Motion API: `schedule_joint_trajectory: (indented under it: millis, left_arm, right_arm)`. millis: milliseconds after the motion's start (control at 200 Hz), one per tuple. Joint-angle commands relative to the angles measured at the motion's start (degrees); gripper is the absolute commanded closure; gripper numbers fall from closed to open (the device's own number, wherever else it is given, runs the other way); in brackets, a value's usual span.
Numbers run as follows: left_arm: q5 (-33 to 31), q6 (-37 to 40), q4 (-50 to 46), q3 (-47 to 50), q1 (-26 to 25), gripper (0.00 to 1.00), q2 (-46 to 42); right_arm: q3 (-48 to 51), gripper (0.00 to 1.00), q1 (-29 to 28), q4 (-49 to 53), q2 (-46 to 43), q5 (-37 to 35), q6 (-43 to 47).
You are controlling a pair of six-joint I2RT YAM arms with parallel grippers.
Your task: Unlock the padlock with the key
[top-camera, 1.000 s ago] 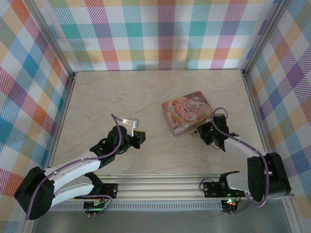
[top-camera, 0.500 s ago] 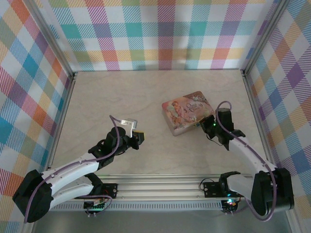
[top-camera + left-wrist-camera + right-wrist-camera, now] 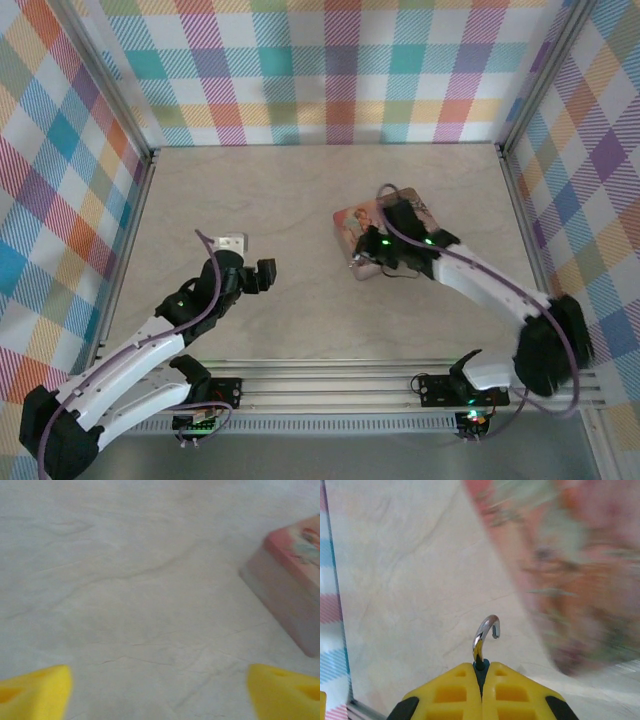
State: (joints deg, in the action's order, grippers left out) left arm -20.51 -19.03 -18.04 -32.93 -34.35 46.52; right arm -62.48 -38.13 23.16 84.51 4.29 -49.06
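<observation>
Pinched between the clenched yellow fingers of the right gripper (image 3: 480,672): the padlock (image 3: 479,642), dark body wedged in the seam, silver shackle hooking up past the tips, free end out in open air. Shown that plainly from the right wrist, against pale table (image 3: 395,580), with the pink box (image 3: 570,570) and its illustrated lid a blur just to the right. Harder to read from the top camera: lock too small to pick out at the right gripper (image 3: 362,255), poised at the near left corner of the pink box (image 3: 390,228). Contact with the pink box impossible to judge.

Spread wide on the other side, left gripper (image 3: 160,692), yellow fingertips (image 3: 35,690) at the bottom corners of its wrist view, bare table (image 3: 140,580) between them. Caught at the right edge of that same view, one rosy side wall and lid edge of the pink box (image 3: 285,585). From above, left gripper (image 3: 262,276) raised well over the table (image 3: 250,200), well apart from the pink box, to its left.

Underneath it all, a pale beige surface veined like marble. Around it, walls (image 3: 340,60) of pastel plaid in pink, teal, yellow and orange, with a slotted metal rail (image 3: 330,385) along the near edge by the arm bases.
</observation>
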Motion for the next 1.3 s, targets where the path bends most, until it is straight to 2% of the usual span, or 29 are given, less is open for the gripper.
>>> schedule_joint_trajectory:
  millis: [0, 170, 280, 455, 655, 810, 960, 1120, 1295]
  left_arm:
    - [-1.9, -6.0, -8.9, -0.4, 2.7, 0.00, 0.2]
    - [1.8, -8.0, -12.6, 0.0, 3.4, 0.00, -0.9]
    - [2.3, -8.9, -13.9, 0.7, 3.5, 0.00, -3.7]
    - [2.6, -9.9, -15.2, 2.0, 3.5, 0.00, -7.9]
    - [3.2, -10.6, -15.4, 3.3, 3.5, 0.00, -10.0]
    - [4.4, -9.0, -14.6, 3.9, 3.5, 0.00, -10.6]
    - [4.2, -7.5, -14.3, 4.4, 3.5, 0.00, -11.9]
    - [4.4, -6.1, -13.9, 4.9, 3.5, 0.00, -13.3]
    - [4.7, -5.3, -12.8, 4.6, 3.5, 0.00, -13.0]
  right_arm:
    - [-10.2, 1.00, -4.1, 2.2, 11.6, 3.3, 5.5]
    - [-32.5, 1.00, -7.8, 7.6, 31.5, 8.3, 10.0]
    - [-46.6, 0.99, -8.7, 12.6, 42.6, 8.8, 12.1]
    - [-63.0, 0.99, -8.6, 16.6, 54.1, 5.5, 14.4]
    - [-78.1, 0.99, -7.7, 16.8, 64.6, 1.8, 15.8]
    - [-80.0, 0.99, -5.8, 11.7, 67.3, -0.1, 15.9]
    - [-82.2, 0.75, -4.4, 10.4, 68.8, -0.4, 16.2]
    - [-84.9, 0.54, -3.7, 10.5, 68.5, 3.2, 17.7]
    - [-85.9, 0.40, -3.6, 13.3, 63.9, 4.5, 20.9]
